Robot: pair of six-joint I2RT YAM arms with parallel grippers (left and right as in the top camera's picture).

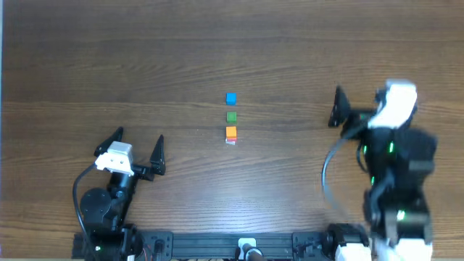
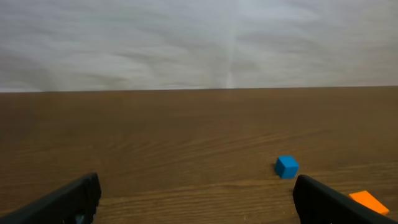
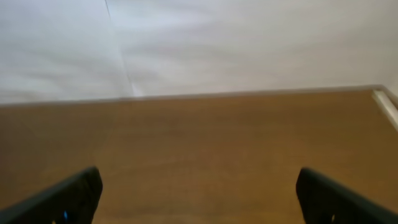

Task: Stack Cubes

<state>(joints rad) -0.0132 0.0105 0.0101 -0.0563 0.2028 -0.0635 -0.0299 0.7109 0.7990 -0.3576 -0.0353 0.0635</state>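
From here the table [image 1: 290, 43] reads to me as wood or wood-look laminate: brown, long straight grain, smooth, with a soft sheen rather than a gloss. The green cube [image 1: 231, 116] has a flat, even, matt colour. The blue cube [image 1: 230, 98] just beyond it and the orange cube [image 1: 231, 132] just on its near side look the same, though I can't tell plastic from painted wood. Left of the green cube, the left gripper [image 1: 139, 138] has dull black fingers [image 2: 68, 202], plastic by the look, and a smooth white housing [image 1: 116, 156]. Right of the green cube, the right gripper [image 3: 199, 186] is equally matt black, under a shinier white shell [image 1: 395, 105]. Well beyond the green cube, the wall [image 2: 199, 43] is white, matt and faintly mottled.
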